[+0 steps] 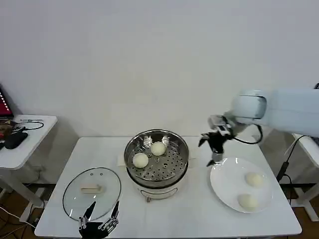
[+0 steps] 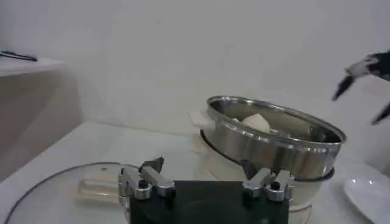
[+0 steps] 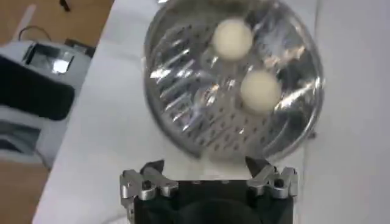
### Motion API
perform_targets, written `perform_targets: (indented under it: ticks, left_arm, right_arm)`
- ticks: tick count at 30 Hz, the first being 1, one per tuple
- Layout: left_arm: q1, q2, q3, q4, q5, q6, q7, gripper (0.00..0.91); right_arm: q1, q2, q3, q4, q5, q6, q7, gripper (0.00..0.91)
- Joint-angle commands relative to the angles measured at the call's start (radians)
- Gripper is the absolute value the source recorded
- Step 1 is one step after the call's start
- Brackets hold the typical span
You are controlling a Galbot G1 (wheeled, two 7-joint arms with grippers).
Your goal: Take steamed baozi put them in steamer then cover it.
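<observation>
The shiny steamer (image 1: 157,172) stands mid-table on its white pot base and holds two baozi (image 1: 140,160) (image 1: 158,148). Two more baozi (image 1: 254,179) (image 1: 247,201) lie on the white plate (image 1: 224,184) at the right. My right gripper (image 1: 211,151) hangs open and empty in the air between the steamer and the plate. Its wrist view looks down on the steamer (image 3: 183,109) with both baozi (image 3: 232,38) (image 3: 261,91). The glass cover (image 1: 75,196) with its white handle lies flat at the front left. My left gripper (image 1: 99,215) is open just in front of the cover.
A side table (image 1: 22,144) with cables and dark items stands to the left. A black cable (image 1: 286,162) hangs by the table's right edge. A white wall is behind.
</observation>
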Motion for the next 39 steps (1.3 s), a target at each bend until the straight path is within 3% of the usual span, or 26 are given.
perform_targets:
  ticks: [1, 10, 39]
  left_arm:
    - [0.001, -0.001, 0.000, 0.002, 0.001, 0.000, 0.001, 0.907]
    - [-0.002, -0.005, -0.010, 0.008, 0.000, 0.003, 0.001, 0.907]
    - [-0.008, -0.010, -0.008, 0.013, -0.003, 0.009, 0.000, 0.907]
  right_arm:
    - [0.030, -0.153, -0.055, 0.043, -0.141, 0.028, -0.037, 0.907]
    - [-0.079, -0.244, -0.020, 0.005, -0.221, 0.027, -0.033, 0.907]
    - [-0.280, -0.256, 0.069, -0.130, -0.263, 0.057, -0.070, 0.907]
